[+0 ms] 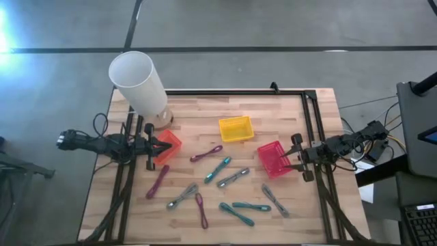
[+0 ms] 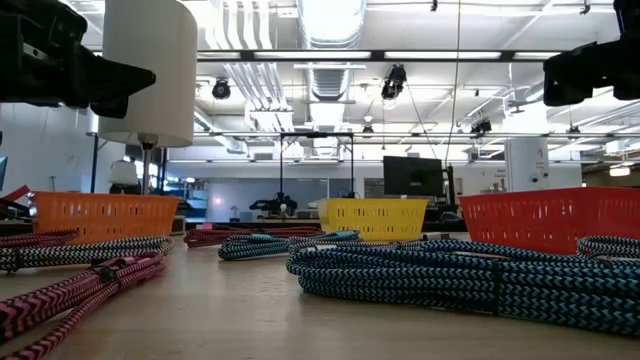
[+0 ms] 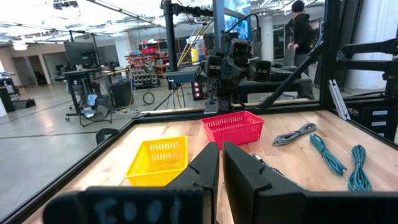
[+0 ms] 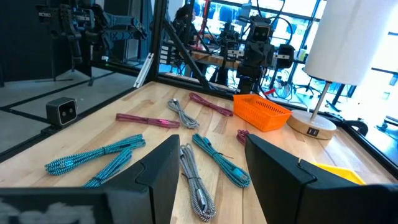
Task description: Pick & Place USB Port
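Several bundled USB cables lie on the wooden table: maroon [image 1: 206, 154], teal [image 1: 218, 169], grey [image 1: 233, 178] and others nearer the near edge. None is held. Three small baskets stand on the table: orange [image 1: 168, 143], yellow [image 1: 235, 128] and red [image 1: 273, 158]. My left gripper [image 1: 153, 145] hovers at the orange basket's left side, shut and empty [image 3: 221, 163]. My right gripper [image 1: 295, 158] hovers with its fingertips over the red basket's right part, open and empty [image 4: 211, 167].
A lamp with a white shade [image 1: 138, 82] stands on a round wooden base [image 1: 162, 121] at the far left of the table. A black frame [image 1: 239, 91] borders the table. Bare wood shows between the baskets and the cables. People and equipment show in the room behind.
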